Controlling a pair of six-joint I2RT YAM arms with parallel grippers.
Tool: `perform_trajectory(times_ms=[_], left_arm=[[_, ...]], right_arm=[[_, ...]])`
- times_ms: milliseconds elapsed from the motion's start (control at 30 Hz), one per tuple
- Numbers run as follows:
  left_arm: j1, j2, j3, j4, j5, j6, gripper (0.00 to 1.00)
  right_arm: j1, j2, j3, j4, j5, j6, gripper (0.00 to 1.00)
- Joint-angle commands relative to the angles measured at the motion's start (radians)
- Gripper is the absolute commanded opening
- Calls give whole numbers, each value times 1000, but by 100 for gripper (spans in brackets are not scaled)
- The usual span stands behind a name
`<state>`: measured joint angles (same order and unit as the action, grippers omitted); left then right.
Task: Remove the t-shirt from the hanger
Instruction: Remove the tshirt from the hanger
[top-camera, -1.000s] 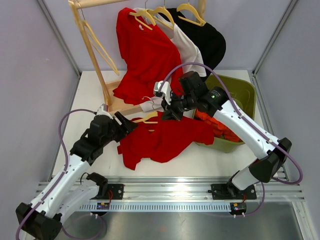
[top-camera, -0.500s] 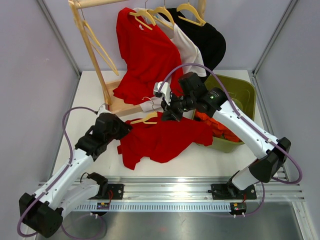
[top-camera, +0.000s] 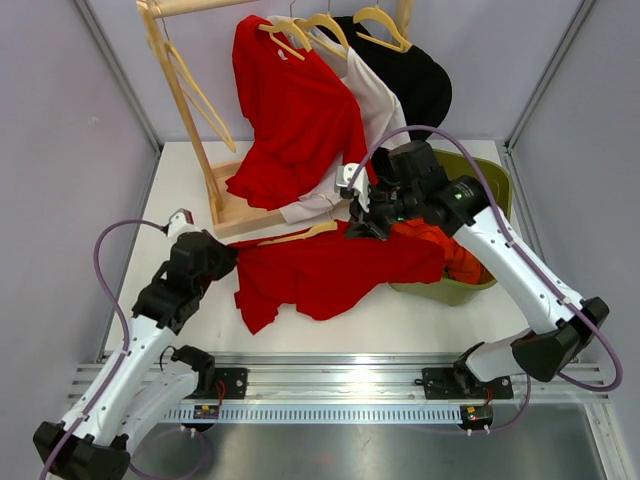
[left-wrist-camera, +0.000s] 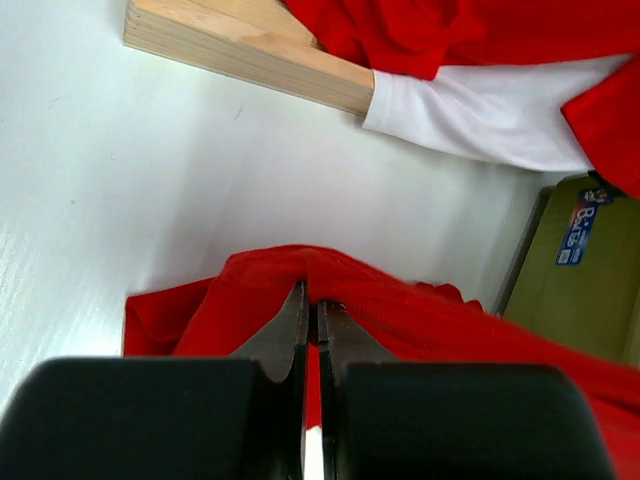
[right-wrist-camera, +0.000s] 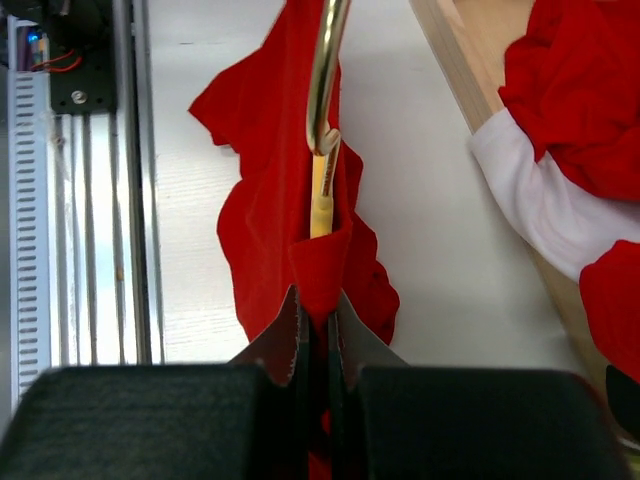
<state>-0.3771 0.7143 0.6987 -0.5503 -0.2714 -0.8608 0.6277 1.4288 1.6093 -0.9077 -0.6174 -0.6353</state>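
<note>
While the t-shirt (top-camera: 330, 275) lay stretched over the table (top-camera: 180, 180), the hanger (top-camera: 303, 234) sat inside its neck, so removal looked barely begun. The left gripper (left-wrist-camera: 312, 300) pinched one end of the shirt; the right gripper (right-wrist-camera: 318, 305) pinched cloth beside the hanger.

1. The t-shirt (top-camera: 320, 275) is soft, matt red cloth, creased where the left pincer (left-wrist-camera: 312, 305) nips it.
2. The hanger (right-wrist-camera: 320, 200), just ahead of the right pincer (right-wrist-camera: 318, 305), is pale smooth wood; its hook (right-wrist-camera: 328, 60) is glossy metal (brass-coloured).
3. The table (left-wrist-camera: 120, 200) beyond the left pincer is white and smooth.
4. The rack base (left-wrist-camera: 240, 55), farther ahead, is bare matt wood.
</note>
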Motion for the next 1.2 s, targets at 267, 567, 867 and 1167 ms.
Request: perform_trajectory(times_ms=[267, 567, 867, 1167], left_arm=[[168, 79, -65, 90, 131, 45, 0], [170, 45, -102, 90, 208, 106, 0], [170, 50, -116, 127, 409, 154, 0], [170, -108, -136, 226, 524, 268, 62]], right_arm=[[-72, -137, 25, -182, -305, -208, 0], [-131, -94, 124, -2, -367, -15, 0], [-131, -38, 46, 239, -360, 198, 0], [-131, -19, -18, 244, -232, 237, 0]])
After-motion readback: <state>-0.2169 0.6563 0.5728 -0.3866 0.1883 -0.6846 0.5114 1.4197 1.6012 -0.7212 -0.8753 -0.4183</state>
